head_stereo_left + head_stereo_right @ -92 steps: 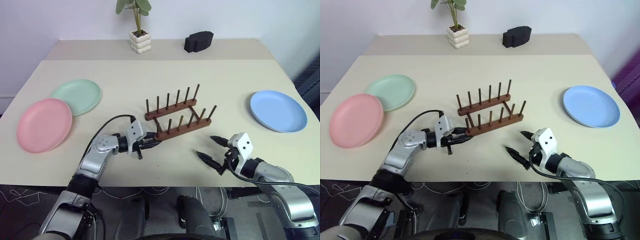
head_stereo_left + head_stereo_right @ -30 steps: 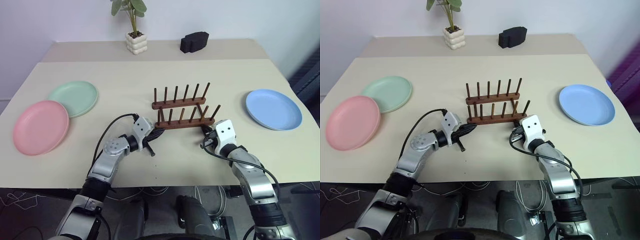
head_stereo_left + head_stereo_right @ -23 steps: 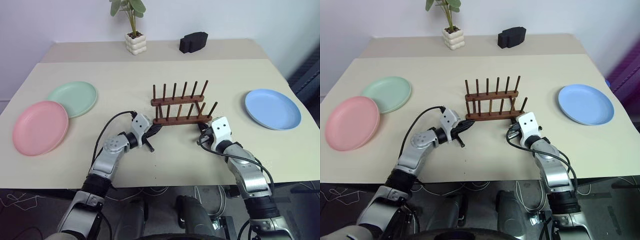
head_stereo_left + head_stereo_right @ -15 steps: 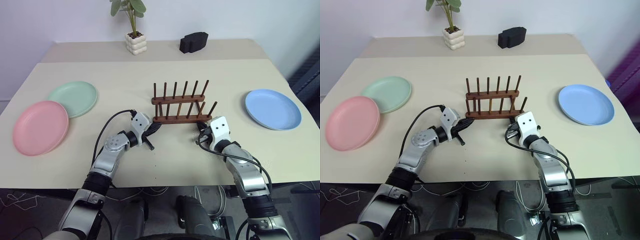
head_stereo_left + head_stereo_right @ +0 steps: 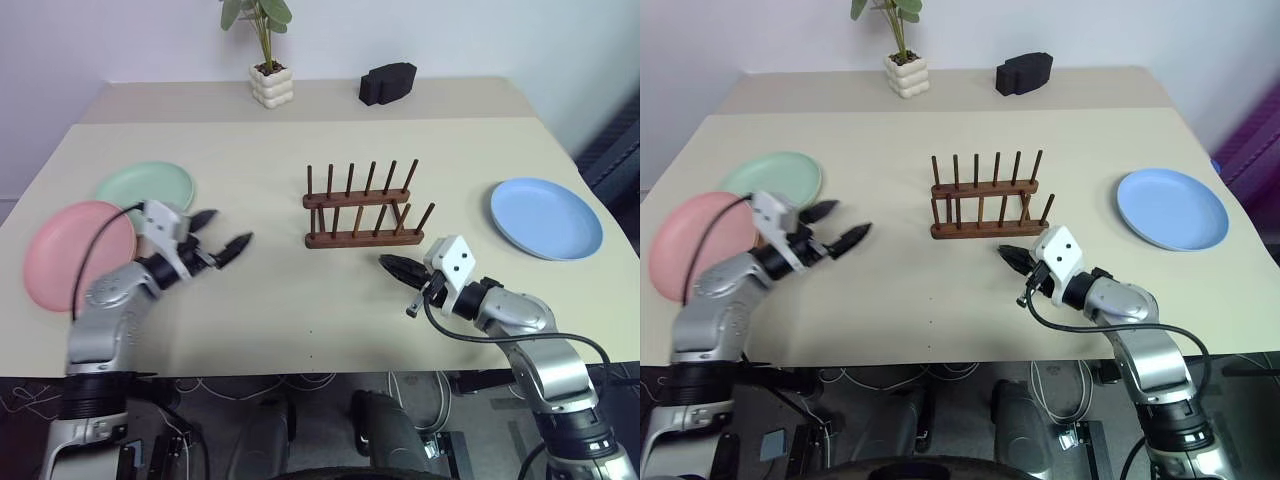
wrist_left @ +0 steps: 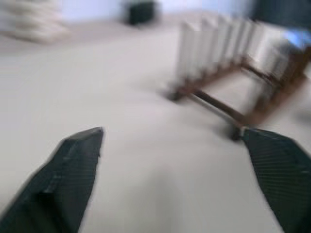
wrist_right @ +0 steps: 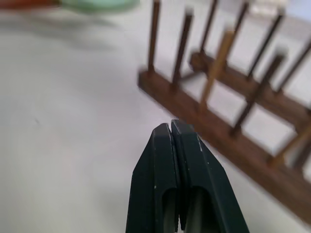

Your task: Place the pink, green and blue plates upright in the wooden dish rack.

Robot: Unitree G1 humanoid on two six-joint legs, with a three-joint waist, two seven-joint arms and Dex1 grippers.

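dark-brown wood makes up the dish rack [image 5: 360,210], which stands near the middle of the cream table [image 5: 330,310], its two rails lying across the view, each with a row of thin upright pegs. no plate sits between the pegs; every slot is bare.

the three plates all lie flat on the tabletop. the blue plate [image 5: 546,218] is off to the rack's right, well apart from it, near the table's right edge. the green plate [image 5: 140,184] and the pink plate [image 5: 70,250] are far to the left; the green one lies farther back, and whether the two rims touch cannot be told, since the left arm crosses that spot.

the left gripper [image 5: 222,232] hangs above the table between the plates and the rack, just beside the green plate's near edge, pointing toward the rack, with its two black fingers spread wide and nothing between them. in the left wrist view those fingers [image 6: 73,170] stand far apart with the rack blurred beyond them.

the right gripper [image 5: 392,266] hovers in front of the rack's right end, near the front rail but apart from it, its fingers pressed together on nothing; the right wrist view shows the closed tips [image 7: 172,141] aimed at the near rail.

at the table's far edge stand a small potted plant [image 5: 268,60] in a white pot and a black block [image 5: 388,82], both well behind the rack. nothing lies between the plates and the rack.
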